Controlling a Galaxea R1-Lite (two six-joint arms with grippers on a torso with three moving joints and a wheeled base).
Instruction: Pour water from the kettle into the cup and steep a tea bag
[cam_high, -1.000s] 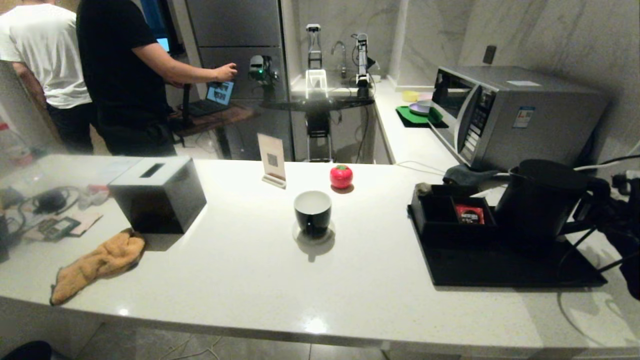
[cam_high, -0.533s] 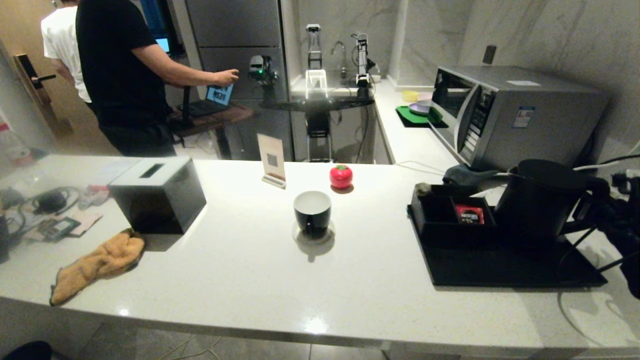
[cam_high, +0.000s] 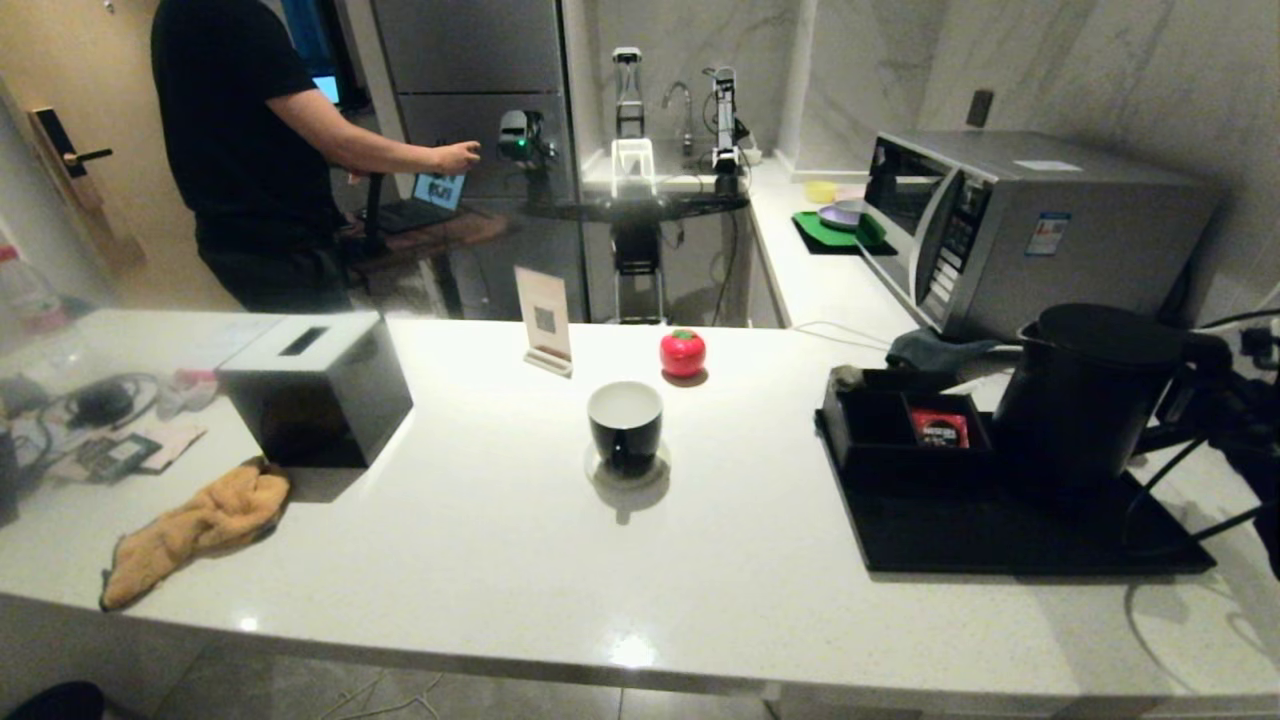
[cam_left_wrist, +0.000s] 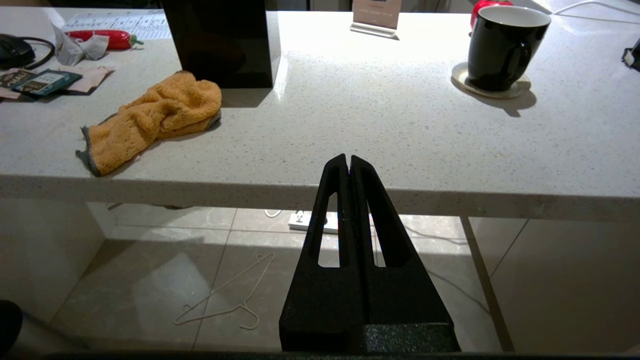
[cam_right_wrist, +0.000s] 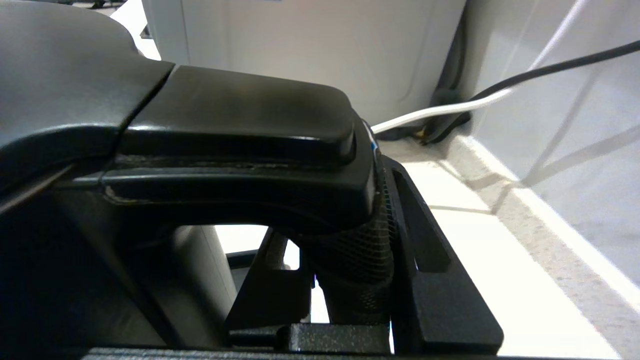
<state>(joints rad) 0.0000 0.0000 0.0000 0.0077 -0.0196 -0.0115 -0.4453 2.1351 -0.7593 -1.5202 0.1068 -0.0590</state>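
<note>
Pretty early in the job, I'd say. Nearest thing, bottom middle of the left wrist view: the left gripper (cam_left_wrist: 348, 165) is parked in front of the counter, higher than its top, its matte black fingers pressed flat together, holding nothing.

On the counter (cam_high: 500, 560), speckled white stone with a glossy sheen, an orange terry cloth (cam_high: 190, 525) lies crumpled at lower left. The cup (cam_high: 625, 422) sits mid-frame on a pale round coaster (cam_high: 626, 470): glossy black outside, white inside, and the left wrist view shows a loop handle after all. I can't tell any water in it, and I can't see a tea bag in or beside it, so pouring and steeping both look undone.

At right in the head view there's a flat black tray (cam_high: 1000, 540) with a low compartment box (cam_high: 900, 425) holding a red packet (cam_high: 938, 428). The kettle (cam_high: 1085, 395) is at the tray's back right corner, matte black, jug-shaped, wide rim. The right gripper (cam_right_wrist: 350, 270) is clamped on its handle (cam_right_wrist: 240, 130); the right wrist view shows the fingers either side of the mesh-textured grip. Whether the kettle is off the tray yet, I can't say.

Further back: a small round red thing (cam_high: 682, 352), a card stand (cam_high: 543, 318), a glossy black tissue box (cam_high: 315, 385), a steel microwave (cam_high: 1020, 230).
</note>
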